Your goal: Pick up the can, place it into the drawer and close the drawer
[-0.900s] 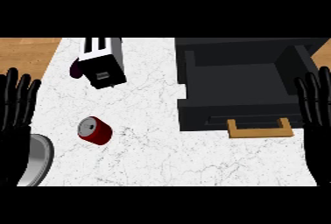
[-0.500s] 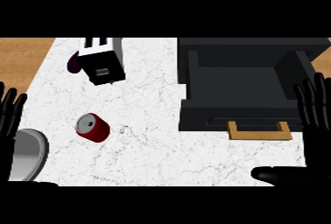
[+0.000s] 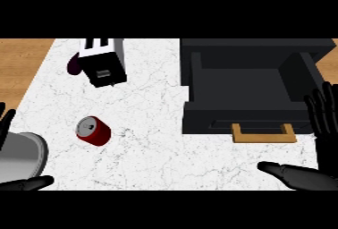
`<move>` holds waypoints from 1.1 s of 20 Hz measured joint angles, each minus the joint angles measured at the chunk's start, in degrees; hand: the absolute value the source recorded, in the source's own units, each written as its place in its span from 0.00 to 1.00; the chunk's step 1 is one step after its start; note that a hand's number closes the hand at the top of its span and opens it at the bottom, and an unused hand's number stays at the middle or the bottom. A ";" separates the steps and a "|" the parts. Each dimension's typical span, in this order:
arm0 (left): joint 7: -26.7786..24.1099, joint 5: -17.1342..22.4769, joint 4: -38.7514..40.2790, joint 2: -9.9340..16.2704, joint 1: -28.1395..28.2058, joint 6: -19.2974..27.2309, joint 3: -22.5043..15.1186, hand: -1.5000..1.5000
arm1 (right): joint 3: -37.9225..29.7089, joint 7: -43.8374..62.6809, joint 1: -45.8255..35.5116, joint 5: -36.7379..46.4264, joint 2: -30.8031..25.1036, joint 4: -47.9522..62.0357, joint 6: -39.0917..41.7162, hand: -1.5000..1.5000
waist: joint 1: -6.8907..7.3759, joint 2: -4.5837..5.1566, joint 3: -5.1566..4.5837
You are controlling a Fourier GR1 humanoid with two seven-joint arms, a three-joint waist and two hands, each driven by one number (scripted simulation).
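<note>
A dark red can (image 3: pixel 94 130) with a grey lid stands upright on the white marble counter (image 3: pixel 152 147), left of centre. The black drawer (image 3: pixel 251 85) stands pulled open at the right, its tan handle (image 3: pixel 263 133) facing me, with nothing visible inside. My right hand (image 3: pixel 323 134) is open at the right edge beside the drawer front, fingers up and thumb stretched out along the bottom. My left hand (image 3: pixel 5 127) shows only at the far left edge, open, its thumb low at the bottom left, well apart from the can.
A black and white toaster (image 3: pixel 104 62) stands at the back left with a dark purple object (image 3: pixel 74 65) beside it. A grey metal pot rim (image 3: pixel 23 154) sits at the lower left corner. Wooden surface (image 3: pixel 20 67) borders the counter on the left.
The view has barely shifted, so everything sits in about the same place as before. Both hands have dropped towards the lower corners, and the right thumb now shows along the bottom.
</note>
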 measured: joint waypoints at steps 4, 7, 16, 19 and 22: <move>-0.70 0.76 2.47 0.02 -1.11 -1.35 1.42 0.00 | -2.13 -1.83 1.21 -1.74 -0.61 1.44 1.77 0.00 | -0.09 0.01 -0.02; 0.44 0.65 3.50 -0.03 -2.34 -1.45 1.54 0.00 | -1.92 -1.75 1.61 -1.24 -0.17 1.02 1.80 0.00 | -0.14 0.01 -0.03; -3.78 -6.26 9.28 -4.82 -1.15 -0.33 -3.84 0.00 | -4.49 -4.08 3.48 -3.19 -0.75 1.03 4.27 0.00 | -0.19 0.02 -0.03; -6.74 -9.59 13.13 -6.51 -1.42 0.91 -5.66 0.00 | -5.46 -3.47 3.56 -3.73 -1.16 0.24 4.68 0.00 | -0.24 0.02 -0.04; -10.36 -11.02 15.61 -7.44 0.50 0.96 -6.94 0.00 | -6.54 -3.60 4.32 -4.52 -1.33 -0.43 5.46 0.00 | -0.20 0.01 -0.04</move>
